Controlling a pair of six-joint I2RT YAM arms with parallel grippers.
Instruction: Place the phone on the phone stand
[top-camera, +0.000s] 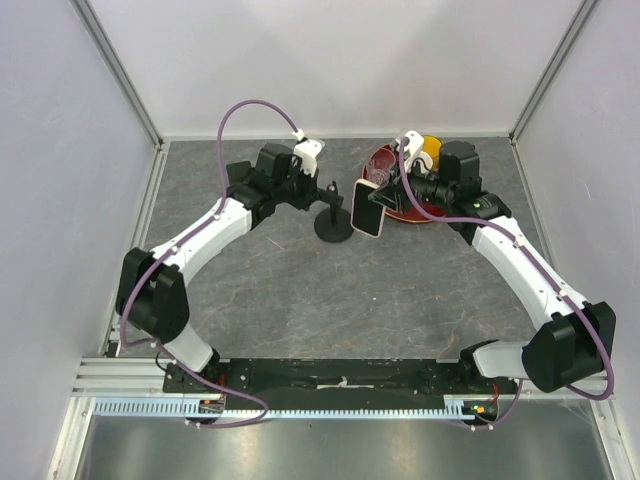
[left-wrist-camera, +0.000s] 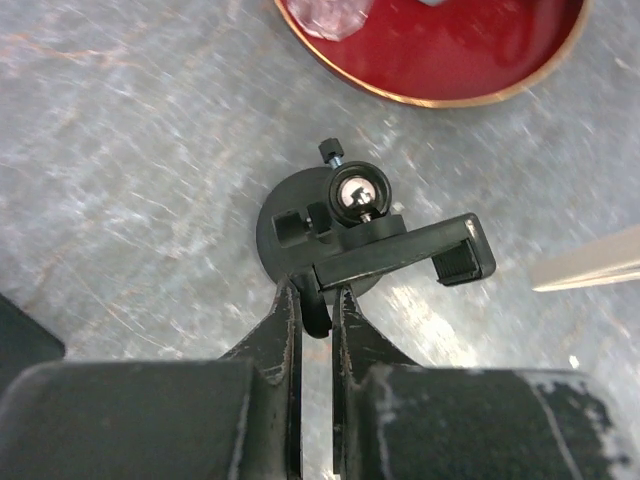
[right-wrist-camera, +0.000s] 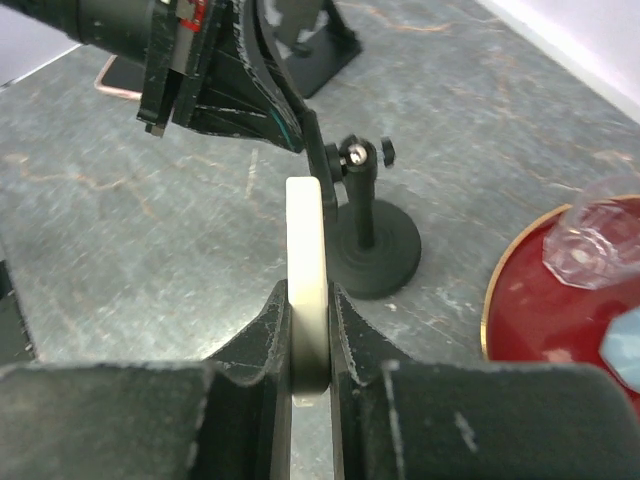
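- The right gripper (right-wrist-camera: 310, 305) is clamped on the phone (right-wrist-camera: 305, 225), which is held on edge, off the table, just beside the stand (right-wrist-camera: 372, 240).
- The left gripper (left-wrist-camera: 315, 300) is closed on the near end of the stand's clamp (left-wrist-camera: 400, 250), so the stand is judged to be steadied for the insertion.
- The step in hand is judged to be seating the phone in the clamp. The phone's flat side should be squared to the clamp bar, and its edges brought between the end hooks, before anything is released.
- The clamp is carried on a ball joint (left-wrist-camera: 358, 195). A sideways push could swing it, so the phone is best eased in along the bar.
- One end of the clamp is taken up by the left gripper, so room there is narrow, and a knock between the two grippers is to be guarded against.
- A red plate (left-wrist-camera: 450, 55) lies to the right of the stand, a little further back, with a clear glass piece (right-wrist-camera: 600, 240) on it, and the right wrist is seen close above it.
- Whether the clamp is spread wide enough for the phone cannot be told.
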